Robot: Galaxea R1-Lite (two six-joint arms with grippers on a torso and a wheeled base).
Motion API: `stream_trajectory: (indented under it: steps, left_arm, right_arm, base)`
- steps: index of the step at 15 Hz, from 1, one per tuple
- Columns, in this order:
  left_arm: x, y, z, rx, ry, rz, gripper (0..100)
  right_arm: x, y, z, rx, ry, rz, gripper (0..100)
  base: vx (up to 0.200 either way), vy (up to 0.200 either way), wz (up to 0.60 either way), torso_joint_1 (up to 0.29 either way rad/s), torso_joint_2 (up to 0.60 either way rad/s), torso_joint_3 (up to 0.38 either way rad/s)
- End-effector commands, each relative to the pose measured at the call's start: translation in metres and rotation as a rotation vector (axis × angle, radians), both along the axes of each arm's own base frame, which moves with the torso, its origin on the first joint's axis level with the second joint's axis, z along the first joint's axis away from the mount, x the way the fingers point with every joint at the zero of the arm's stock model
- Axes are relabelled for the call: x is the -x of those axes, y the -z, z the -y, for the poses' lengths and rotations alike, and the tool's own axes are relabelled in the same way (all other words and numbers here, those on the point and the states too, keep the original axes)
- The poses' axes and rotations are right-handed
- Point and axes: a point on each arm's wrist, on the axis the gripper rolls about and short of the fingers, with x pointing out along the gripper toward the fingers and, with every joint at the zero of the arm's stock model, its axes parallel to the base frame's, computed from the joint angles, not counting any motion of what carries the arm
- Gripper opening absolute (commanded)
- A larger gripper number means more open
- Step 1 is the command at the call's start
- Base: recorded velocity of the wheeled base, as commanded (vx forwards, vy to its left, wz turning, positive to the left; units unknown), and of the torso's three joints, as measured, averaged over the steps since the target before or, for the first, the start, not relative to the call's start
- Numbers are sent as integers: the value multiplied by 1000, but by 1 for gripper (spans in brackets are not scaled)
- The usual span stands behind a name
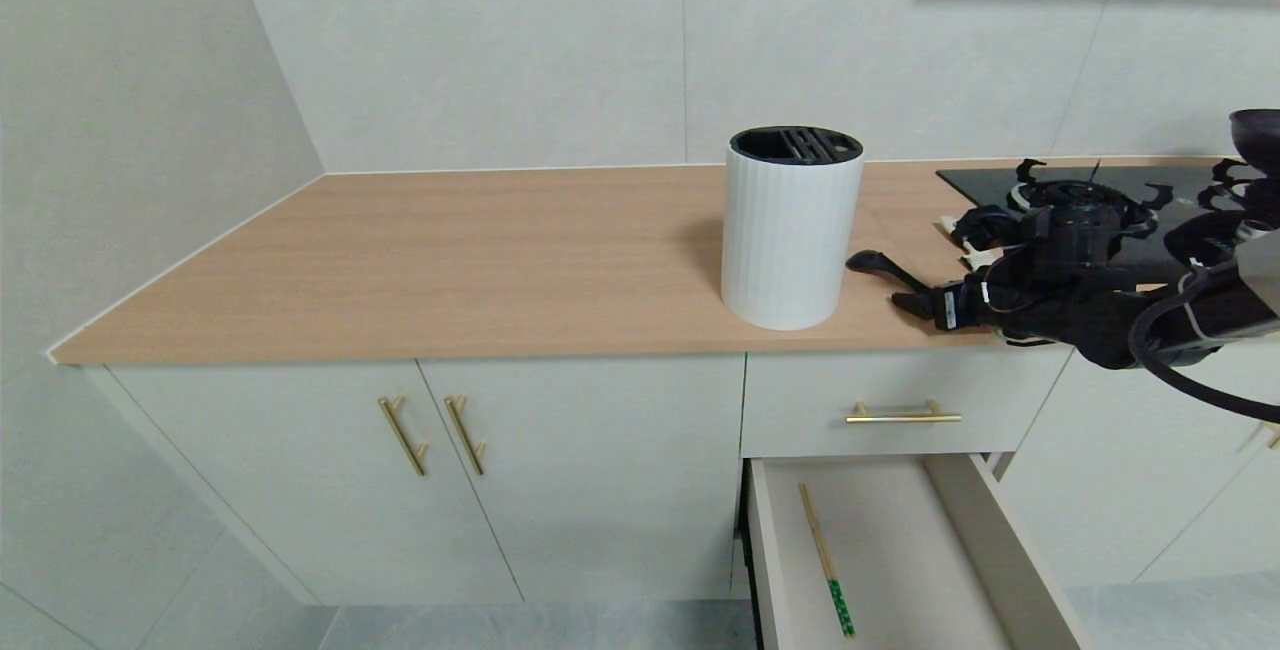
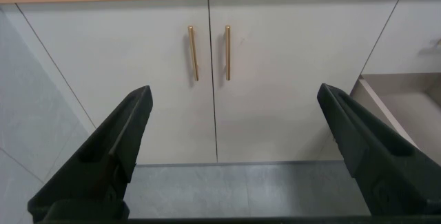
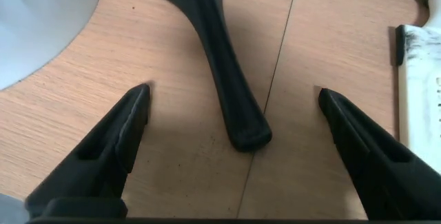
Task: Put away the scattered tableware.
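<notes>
Fingers [image 3: 117, 141] of the right gripper [image 3: 232, 92] are spread wide and hold nothing. They straddle a black tapered utensil handle [image 3: 220, 58] that lies flat on the wooden counter [image 1: 500, 260]; neither finger touches it. The handle lies just beside a white ribbed cylindrical holder with a black slotted top [image 1: 790, 240]. A white elongated object with a black collar [image 3: 417, 93] lies on the counter on the handle's other side, apart from it.

The left gripper [image 2: 232, 92] is low, facing the white cabinet doors [image 2: 289, 79] with brass bar handles [image 2: 193, 52]. Its fingers [image 2: 117, 148] are spread, with nothing between them.

Below the counter edge, a white drawer [image 1: 965, 530] stands open. A pair of wooden chopsticks with green tips [image 1: 825, 560] lies inside.
</notes>
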Motion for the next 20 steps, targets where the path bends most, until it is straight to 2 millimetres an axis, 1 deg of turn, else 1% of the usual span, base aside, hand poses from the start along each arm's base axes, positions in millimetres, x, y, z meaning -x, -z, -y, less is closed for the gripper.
stream_trajectory:
  steps: [1, 6, 10, 11, 13, 14, 15, 16, 18, 20]
  left_arm:
    - [0, 0, 0, 0, 0, 0, 100]
    - [0, 0, 0, 0, 0, 0, 100]
    - [0, 0, 0, 0, 0, 0, 100]
    - [0, 0, 0, 0, 0, 0, 100]
    - [0, 0, 0, 0, 0, 0, 100]
    - [0, 0, 0, 0, 0, 0, 100]
    - [0, 0, 0, 0, 0, 0, 100]
    - [0, 0, 0, 0, 0, 0, 100]
    - [0, 0, 0, 0, 0, 0, 100]
    - [0, 0, 0, 0, 0, 0, 100]
  right_arm:
    - [0, -1, 0, 0, -1, 1, 0]
    - [4, -4, 0, 0, -1, -23, 0]
    - [15, -21, -1, -15, 1, -54, 0]
    - [27, -36, -4, -56, 8, -85, 0]
    - [41, -54, -9, -69, 1, -129, 0]
    - [61, -75, -14, -93, -1, -192, 0]
    - [69, -83, -16, -102, -3, -212, 0]
    - [90, -101, -19, -109, -7, -266, 0]
    - [122, -117, -22, -95, -21, -339, 0]
    - [148, -129, -25, -89, -36, -376, 0]
  base:
    - [0, 0, 0, 0, 0, 0]
    - [0, 0, 0, 0, 0, 0]
    - [0, 0, 0, 0, 0, 0]
    - [0, 0, 0, 0, 0, 0]
    - [0, 0, 0, 0, 0, 0]
    - [0, 0, 0, 0, 0, 0]
    - [0, 0, 0, 0, 0, 0]
    - [0, 0, 0, 0, 0, 0]
    - [0, 0, 0, 0, 0, 0]
    - [0, 0, 0, 0, 0, 0]
